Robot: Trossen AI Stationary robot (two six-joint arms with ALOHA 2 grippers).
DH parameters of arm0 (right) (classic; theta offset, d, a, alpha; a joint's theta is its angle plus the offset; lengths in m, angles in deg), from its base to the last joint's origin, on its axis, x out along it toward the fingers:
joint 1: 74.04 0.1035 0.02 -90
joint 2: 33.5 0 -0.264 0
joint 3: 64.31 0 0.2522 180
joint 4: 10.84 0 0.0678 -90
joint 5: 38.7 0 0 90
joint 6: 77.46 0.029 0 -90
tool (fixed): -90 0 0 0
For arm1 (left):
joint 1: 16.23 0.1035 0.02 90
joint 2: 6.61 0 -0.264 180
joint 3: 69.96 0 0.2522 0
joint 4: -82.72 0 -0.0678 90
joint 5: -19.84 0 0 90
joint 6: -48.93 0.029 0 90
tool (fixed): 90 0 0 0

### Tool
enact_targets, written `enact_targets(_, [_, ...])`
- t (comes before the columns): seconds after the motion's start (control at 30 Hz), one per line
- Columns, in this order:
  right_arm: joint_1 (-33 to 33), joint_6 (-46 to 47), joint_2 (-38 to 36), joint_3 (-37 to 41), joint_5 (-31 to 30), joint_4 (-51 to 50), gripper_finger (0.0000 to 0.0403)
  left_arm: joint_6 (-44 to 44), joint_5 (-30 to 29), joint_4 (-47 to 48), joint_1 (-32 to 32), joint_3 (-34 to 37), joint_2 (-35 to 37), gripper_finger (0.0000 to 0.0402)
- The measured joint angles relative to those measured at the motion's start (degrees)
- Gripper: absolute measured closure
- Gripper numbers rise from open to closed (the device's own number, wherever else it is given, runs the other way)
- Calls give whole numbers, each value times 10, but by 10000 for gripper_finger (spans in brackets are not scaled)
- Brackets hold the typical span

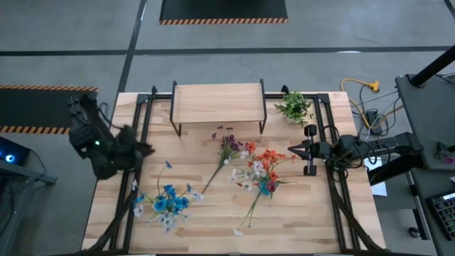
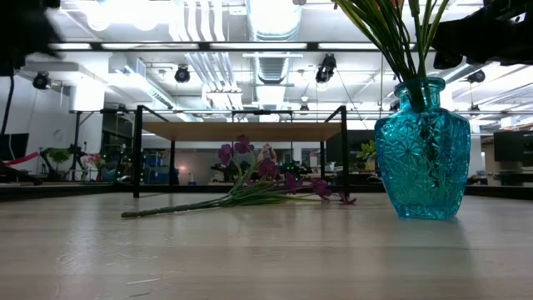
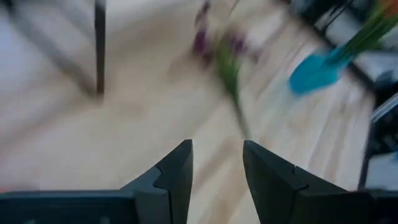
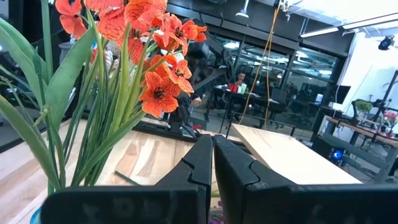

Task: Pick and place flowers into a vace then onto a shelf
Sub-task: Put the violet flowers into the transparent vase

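High view looks straight down; low view faces the shelf (image 2: 241, 131) at tabletop level; both share it.

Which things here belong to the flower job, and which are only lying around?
Belong to the job:
- purple flowers, lying flat
- blue flowers
- orange flowers, standing in the vase
- blue glass vase
- shelf

Just lying about:
- green leafy plant
- yellow cable

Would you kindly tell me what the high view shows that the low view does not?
Only the high view shows the loose blue flowers lying on the table, and both arms at its sides. Both views show the blue glass vase holding stems. Both show the shelf and the purple flowers lying before it.
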Motion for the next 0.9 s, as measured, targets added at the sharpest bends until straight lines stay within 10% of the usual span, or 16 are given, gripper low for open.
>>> enact_targets(0.4, [0, 0, 0, 0, 0, 1, 394, 329, -281, -45, 0, -160, -29, 278])
enact_targets(0.63, [0, 0, 0, 0, 0, 1, 394, 642, -257, -278, 0, -190, -86, 278])
enact_targets(0.9, [0, 0, 0, 0, 0, 3, 394, 1022, -42, -622, 20, -165, -149, 278])
